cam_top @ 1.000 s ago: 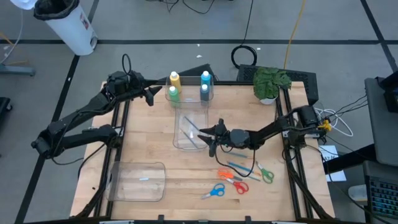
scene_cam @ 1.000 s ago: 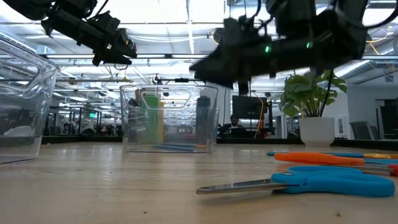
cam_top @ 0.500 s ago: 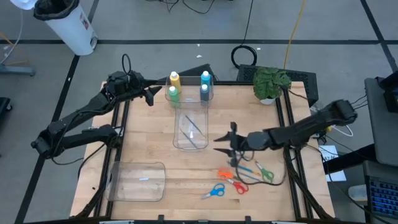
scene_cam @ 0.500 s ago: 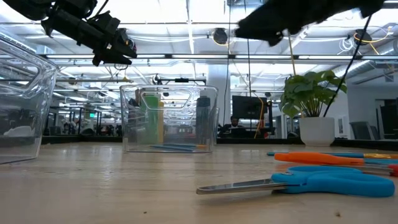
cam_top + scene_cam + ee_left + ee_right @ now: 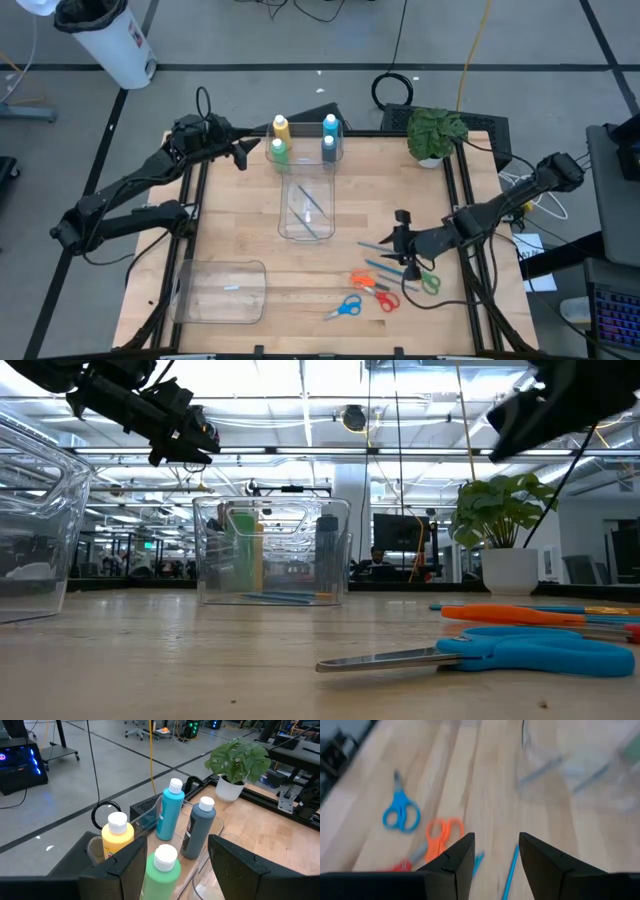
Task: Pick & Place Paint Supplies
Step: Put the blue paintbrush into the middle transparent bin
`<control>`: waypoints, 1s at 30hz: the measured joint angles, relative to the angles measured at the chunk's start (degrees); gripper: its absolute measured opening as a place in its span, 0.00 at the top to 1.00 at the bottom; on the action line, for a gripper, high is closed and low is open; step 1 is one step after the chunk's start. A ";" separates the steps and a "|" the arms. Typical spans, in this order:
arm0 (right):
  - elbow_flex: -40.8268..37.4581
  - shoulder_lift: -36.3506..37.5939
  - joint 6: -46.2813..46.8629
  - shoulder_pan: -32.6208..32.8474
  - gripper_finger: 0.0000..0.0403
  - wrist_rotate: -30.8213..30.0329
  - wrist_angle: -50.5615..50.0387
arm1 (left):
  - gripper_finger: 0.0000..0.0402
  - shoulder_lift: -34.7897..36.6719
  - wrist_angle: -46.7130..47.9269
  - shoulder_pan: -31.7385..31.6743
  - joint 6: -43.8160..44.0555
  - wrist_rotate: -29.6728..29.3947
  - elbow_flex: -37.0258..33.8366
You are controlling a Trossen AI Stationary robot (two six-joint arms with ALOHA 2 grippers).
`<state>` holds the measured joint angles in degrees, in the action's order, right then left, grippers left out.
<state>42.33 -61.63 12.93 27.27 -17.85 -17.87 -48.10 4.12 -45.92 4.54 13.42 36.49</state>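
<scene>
Over the right-hand part of the light wooden table [image 5: 230, 225], the right gripper [image 5: 402, 240] hangs clear of the surface, fingers [image 5: 451, 860] spread, nothing between them. Just under it lie thin blue-handled brushes [image 5: 381, 247] loose on the wood; the right wrist view shows one blue brush [image 5: 510, 872] between the two fingers, lower down on the table. Near side of those: orange-handled scissors [image 5: 366, 283], red-handled scissors [image 5: 386, 299], blue-handled scissors [image 5: 345, 308], green-handled scissors [image 5: 427, 281].

Left of the gripper, mid-table, a clear plastic bin [image 5: 306, 208] holds a couple of thin brushes [image 5: 312, 222]. A second clear rectangular container [image 5: 221, 291] sits at the near left.

At the far edge, a clear holder carries four white-capped paint bottles: yellow bottle [image 5: 117, 838], green bottle [image 5: 161, 874], light blue bottle [image 5: 170, 810], grey-blue bottle [image 5: 200, 827], all upright, packed side by side.

Left gripper [image 5: 239, 152] hovers just left of those bottles, fingers [image 5: 126, 867] apart, holding nothing.

Potted green plant in a white pot [image 5: 434, 133] stands at the far right corner.
</scene>
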 joint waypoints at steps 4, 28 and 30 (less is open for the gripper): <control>0.00 -0.33 5.80 1.15 0.64 -0.02 -7.08 | 0.47 0.00 0.00 -0.02 0.00 -0.01 0.00; -22.22 -0.55 20.66 6.02 0.65 2.55 5.37 | 0.47 0.00 0.01 -0.01 0.00 -0.01 0.00; -23.15 -0.47 21.99 6.41 0.65 1.19 6.26 | 0.47 0.00 0.00 -0.02 0.00 -0.01 0.00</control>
<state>19.17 -62.10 34.92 33.68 -16.66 -11.60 -48.10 4.12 -45.93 4.54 13.41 36.49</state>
